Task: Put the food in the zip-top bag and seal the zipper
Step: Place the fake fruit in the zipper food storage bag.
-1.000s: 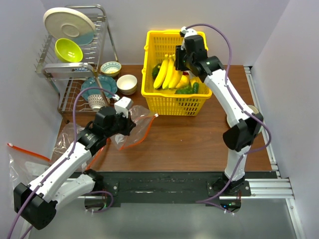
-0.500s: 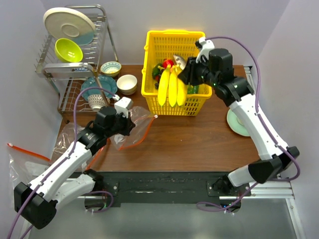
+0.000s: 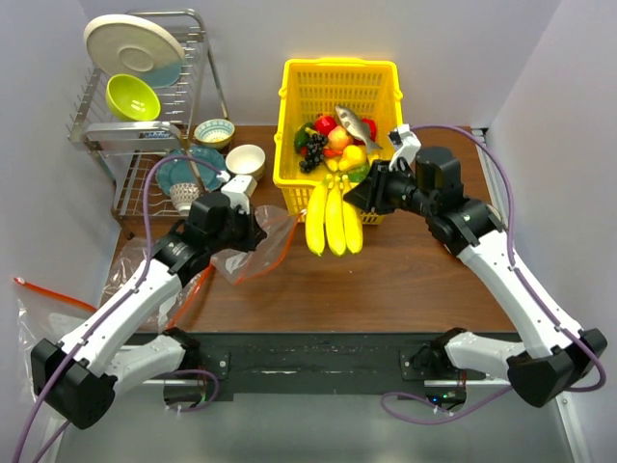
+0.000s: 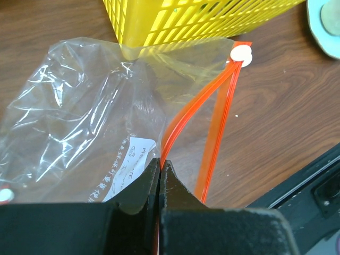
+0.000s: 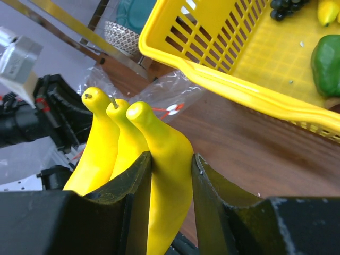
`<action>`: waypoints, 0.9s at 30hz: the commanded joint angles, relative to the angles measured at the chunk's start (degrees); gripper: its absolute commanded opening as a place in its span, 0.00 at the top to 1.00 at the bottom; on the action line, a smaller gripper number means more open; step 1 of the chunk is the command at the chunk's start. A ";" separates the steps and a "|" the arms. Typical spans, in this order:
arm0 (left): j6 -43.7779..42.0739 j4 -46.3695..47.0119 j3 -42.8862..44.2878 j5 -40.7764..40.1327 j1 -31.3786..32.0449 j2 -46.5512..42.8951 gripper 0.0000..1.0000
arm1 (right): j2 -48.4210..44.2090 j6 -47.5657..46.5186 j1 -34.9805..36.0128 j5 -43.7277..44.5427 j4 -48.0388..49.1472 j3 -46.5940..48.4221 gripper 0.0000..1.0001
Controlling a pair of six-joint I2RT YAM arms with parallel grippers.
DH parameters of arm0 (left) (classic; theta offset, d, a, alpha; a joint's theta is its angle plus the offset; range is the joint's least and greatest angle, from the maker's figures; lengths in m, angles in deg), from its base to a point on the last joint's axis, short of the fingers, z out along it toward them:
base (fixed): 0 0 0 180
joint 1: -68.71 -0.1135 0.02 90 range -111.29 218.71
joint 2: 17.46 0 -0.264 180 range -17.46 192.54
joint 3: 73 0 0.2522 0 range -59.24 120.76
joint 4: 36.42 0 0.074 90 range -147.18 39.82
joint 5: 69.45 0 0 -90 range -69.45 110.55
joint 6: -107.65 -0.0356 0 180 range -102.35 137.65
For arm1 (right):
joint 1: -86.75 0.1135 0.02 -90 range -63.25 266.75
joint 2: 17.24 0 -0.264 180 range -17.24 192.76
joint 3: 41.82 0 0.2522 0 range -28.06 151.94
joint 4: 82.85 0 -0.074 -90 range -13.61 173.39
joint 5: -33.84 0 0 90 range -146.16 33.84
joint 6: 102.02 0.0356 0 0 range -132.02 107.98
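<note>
Could jam the bananas [image 3: 333, 220] against the bag's [image 3: 260, 241] barely parted zipper [image 4: 212, 133], or drop them beside it. Clamping them in the right gripper [image 5: 170, 170], just before the basket [image 3: 337, 69], elbow out right. Pinching one mouth lip tight with the left gripper [image 4: 160, 172], left of the basket, forearm stretched forward.

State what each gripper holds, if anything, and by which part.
The left gripper pinches the zip-top bag on its orange-red zipper; the right gripper clamps the banana bunch across one outer banana.
</note>
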 commanded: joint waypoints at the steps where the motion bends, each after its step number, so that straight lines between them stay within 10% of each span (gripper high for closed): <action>1: 5.53 0.29 3.88 1.49 -0.12 2.34 1.00 | -1.86 3.45 2.41 1.67 5.23 -1.75 1.00; 27: 23.81 2.14 4.58 -1.41 0.41 0.85 1.00 | 4.65 0.02 26.23 57.75 2.59 2.11 1.00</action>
